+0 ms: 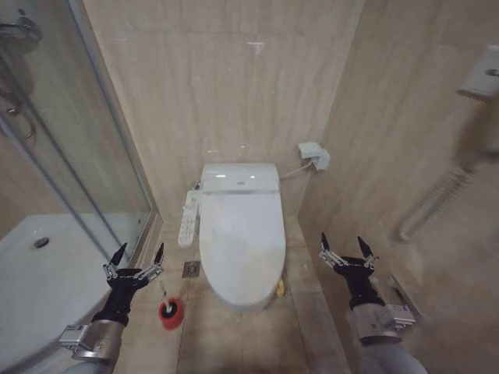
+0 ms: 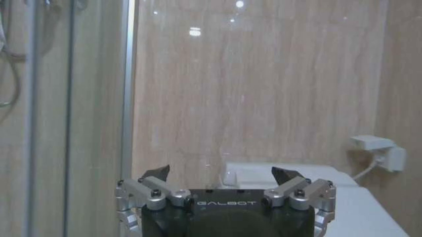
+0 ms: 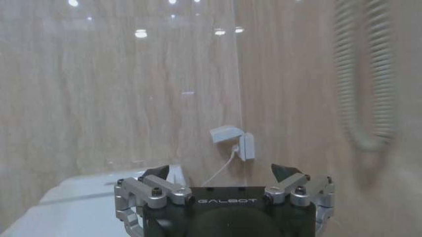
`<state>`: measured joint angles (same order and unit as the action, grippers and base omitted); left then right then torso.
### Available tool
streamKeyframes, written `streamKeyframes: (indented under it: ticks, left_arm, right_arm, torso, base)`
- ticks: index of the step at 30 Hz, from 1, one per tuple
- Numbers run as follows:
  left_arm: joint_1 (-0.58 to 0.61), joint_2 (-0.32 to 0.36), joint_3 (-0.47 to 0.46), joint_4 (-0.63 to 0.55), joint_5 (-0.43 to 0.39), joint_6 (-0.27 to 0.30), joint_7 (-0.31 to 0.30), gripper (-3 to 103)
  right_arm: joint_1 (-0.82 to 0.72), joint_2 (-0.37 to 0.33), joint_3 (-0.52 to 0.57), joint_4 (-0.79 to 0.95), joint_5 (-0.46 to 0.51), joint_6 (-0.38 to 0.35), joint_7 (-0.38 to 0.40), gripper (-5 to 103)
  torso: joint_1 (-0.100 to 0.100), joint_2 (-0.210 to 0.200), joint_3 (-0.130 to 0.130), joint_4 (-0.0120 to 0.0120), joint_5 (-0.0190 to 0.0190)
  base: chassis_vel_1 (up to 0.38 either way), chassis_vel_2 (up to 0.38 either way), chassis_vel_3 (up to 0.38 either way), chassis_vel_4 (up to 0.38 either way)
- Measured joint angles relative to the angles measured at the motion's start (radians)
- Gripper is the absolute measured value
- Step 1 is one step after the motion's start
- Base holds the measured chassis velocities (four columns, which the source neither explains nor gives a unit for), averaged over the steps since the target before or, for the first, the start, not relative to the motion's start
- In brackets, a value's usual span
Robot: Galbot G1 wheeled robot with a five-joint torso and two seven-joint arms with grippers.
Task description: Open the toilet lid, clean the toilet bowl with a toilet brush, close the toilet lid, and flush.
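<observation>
The white toilet lid (image 1: 242, 241) lies shut over the toilet bowl, which is hidden beneath it, in the middle of the head view. On the floor left of the toilet stands the red holder cup (image 1: 171, 313) with the toilet brush handle (image 1: 164, 291) sticking up from it. My left gripper (image 1: 139, 256) hangs open just above and left of the brush, holding nothing. My right gripper (image 1: 347, 247) is open and holds nothing, right of the toilet. The left wrist view shows the left gripper (image 2: 221, 173) open before the lid (image 2: 369, 207). The right wrist view shows the right gripper (image 3: 222, 171) open.
A glass shower enclosure (image 1: 70, 156) with a white tray (image 1: 39, 273) fills the left side. A side control panel (image 1: 187, 218) hangs on the toilet's left. A white wall socket (image 1: 313, 155) with a cable sits right of the tank. A coiled cord (image 1: 437, 195) hangs on the right wall.
</observation>
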<state>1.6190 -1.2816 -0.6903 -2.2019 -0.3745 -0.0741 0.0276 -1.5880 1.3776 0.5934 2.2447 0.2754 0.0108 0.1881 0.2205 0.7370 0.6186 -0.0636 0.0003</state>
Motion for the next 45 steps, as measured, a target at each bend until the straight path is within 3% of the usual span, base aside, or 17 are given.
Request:
streamKeyframes:
  ticks: [11, 13, 45]
  left_arm:
    - [0.000, 0.000, 0.000, 0.000, 0.000, 0.000, 0.000, 100]
    - [0.000, 0.000, 0.000, 0.000, 0.000, 0.000, 0.000, 100]
    - [0.000, 0.000, 0.000, 0.000, 0.000, 0.000, 0.000, 100]
  right_arm:
    - [-0.001, 0.000, 0.000, 0.000, 0.000, 0.000, 0.001, 100]
    - [0.000, 0.000, 0.000, 0.000, 0.000, 0.000, 0.000, 100]
    - [0.000, 0.000, 0.000, 0.000, 0.000, 0.000, 0.000, 100]
  torso:
    - [-0.001, 0.000, 0.000, -0.0009, -0.0001]
    - [0.000, 0.000, 0.000, 0.0001, -0.0004]
    - [0.000, 0.000, 0.000, -0.0004, -0.0002]
  base:
    - [0.284, -0.295, -0.281, 0.291]
    - [0.041, -0.022, -0.051, 0.046]
    - [0.012, -0.010, -0.008, 0.009]
